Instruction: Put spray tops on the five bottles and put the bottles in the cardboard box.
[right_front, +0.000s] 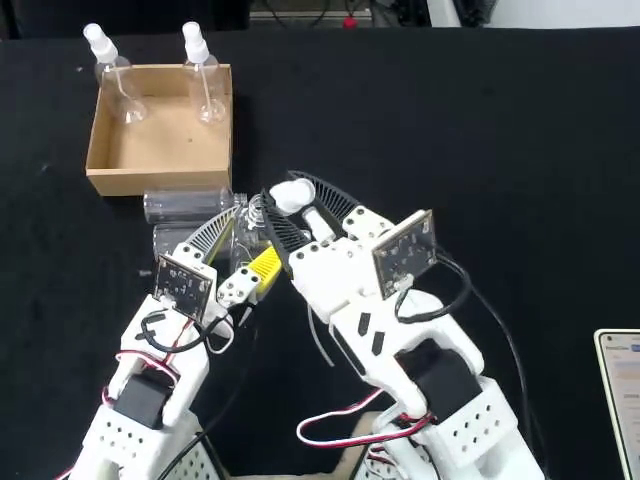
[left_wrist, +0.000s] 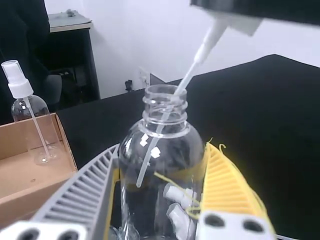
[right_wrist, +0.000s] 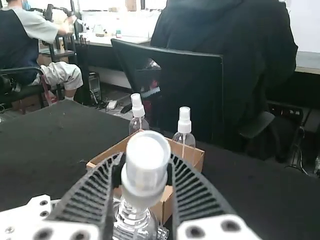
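Two topped bottles (right_front: 118, 90) (right_front: 205, 90) stand inside the cardboard box (right_front: 150, 182), against its far wall, so two of the five are complete. Two loose bottles (right_front: 185, 205) lie on the bench (right_front: 450, 120) just outside the box's near wall, apparently untopped. In front of the box's near right corner, the left hand (left_wrist: 160, 192) is clamped on an upright bottle (left_wrist: 160, 145). The right hand (right_wrist: 145, 172) grips a spray top (right_wrist: 146, 152), whose tube (left_wrist: 172, 112) is inside the bottle's neck but not yet seated.

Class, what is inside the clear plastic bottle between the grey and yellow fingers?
A white spray top's thin dip tube, slanting in through the clear plastic bottle's open neck. The left gripper hides the bottle's base.
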